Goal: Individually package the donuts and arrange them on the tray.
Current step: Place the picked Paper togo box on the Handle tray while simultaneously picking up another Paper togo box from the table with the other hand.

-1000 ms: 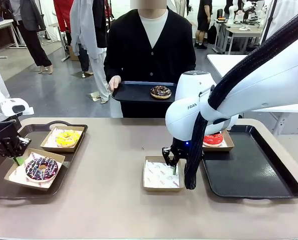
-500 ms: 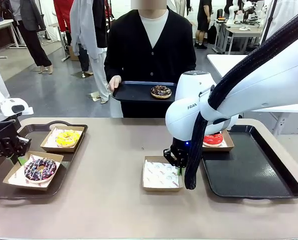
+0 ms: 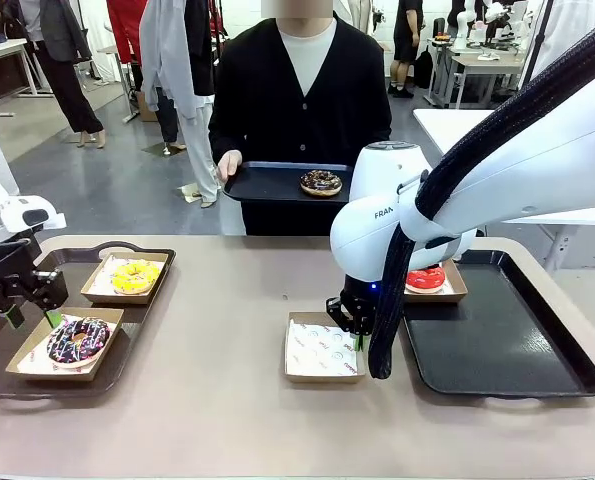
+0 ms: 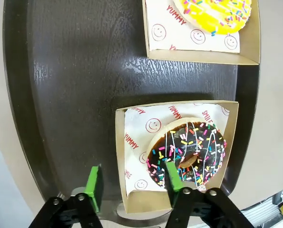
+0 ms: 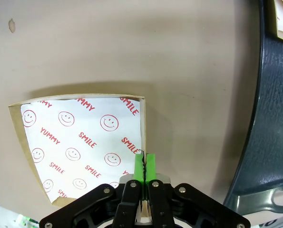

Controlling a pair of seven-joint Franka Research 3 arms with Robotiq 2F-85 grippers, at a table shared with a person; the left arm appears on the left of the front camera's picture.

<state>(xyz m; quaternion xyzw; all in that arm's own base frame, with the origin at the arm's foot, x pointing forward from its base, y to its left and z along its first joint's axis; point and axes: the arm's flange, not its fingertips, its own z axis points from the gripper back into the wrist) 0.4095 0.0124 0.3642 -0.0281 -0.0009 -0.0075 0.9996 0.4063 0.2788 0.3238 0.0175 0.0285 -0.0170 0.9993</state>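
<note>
The sprinkled chocolate donut (image 3: 77, 340) (image 4: 186, 152) lies in a paper box on the left tray (image 3: 2, 365). My left gripper (image 3: 27, 300) (image 4: 132, 179) hangs open just over that box's left wall, one green finger on each side, gripping nothing. Behind it the yellow donut (image 3: 135, 275) (image 4: 217, 14) sits in its own box. My right gripper (image 3: 355, 325) (image 5: 145, 166) is shut on the side wall of an empty lined box (image 3: 324, 348) (image 5: 79, 142) on the table. The red donut (image 3: 425, 278) rests boxed at the right tray's corner. A dark chocolate donut (image 3: 321, 183) lies on a tray the person holds.
A large dark tray (image 3: 497, 340) (image 5: 274, 118) lies right of the empty box, its floor mostly bare. The person stands at the far edge holding a small black tray (image 3: 267, 185) above the table. My right arm's white body looms over the table's middle right.
My left gripper has opened and let go of the sprinkled donut's box, which has dropped flat onto the left tray. The right gripper has stayed shut on the empty box.
</note>
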